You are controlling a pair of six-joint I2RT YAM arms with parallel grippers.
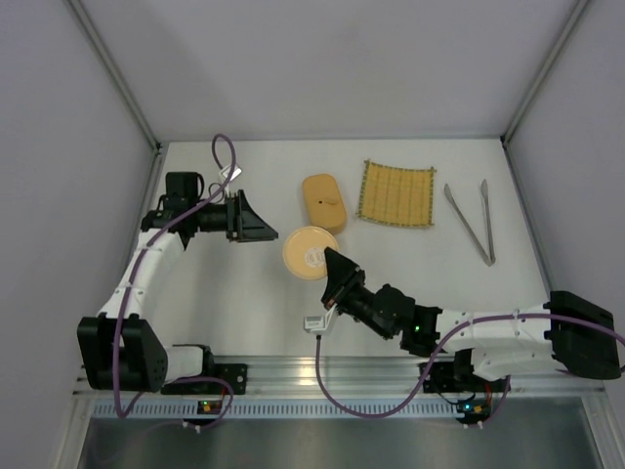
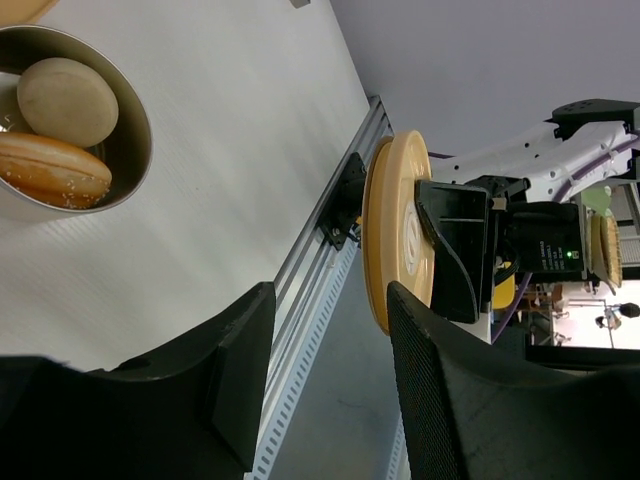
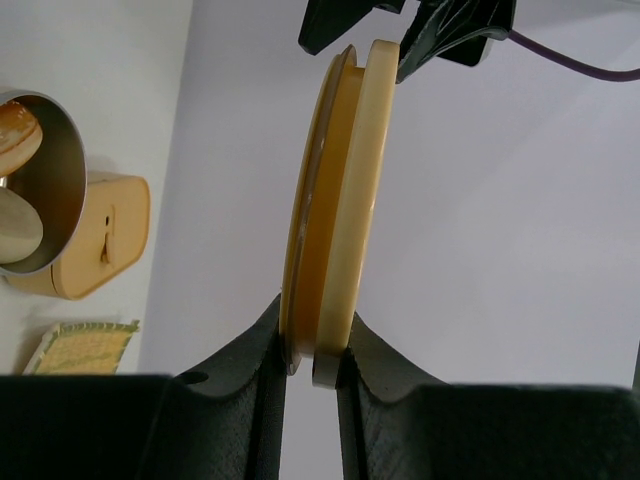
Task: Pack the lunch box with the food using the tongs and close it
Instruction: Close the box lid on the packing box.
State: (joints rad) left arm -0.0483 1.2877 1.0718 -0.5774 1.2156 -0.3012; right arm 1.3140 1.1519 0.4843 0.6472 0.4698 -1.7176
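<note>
Tongs (image 1: 469, 227) untouched; right tool (image 3: 312, 345) clamps round lid (image 3: 340, 200) (left tool (image 2: 330, 295) gaping, empty).

On my screen the left arm (image 1: 145, 269) and the right arm (image 1: 498, 327) have white links with black joints. Purple cables (image 1: 117, 371) run along them. The black fingers (image 2: 450, 400) carry a fine dotted texture, and one small green light (image 1: 420, 334) glows.
</note>
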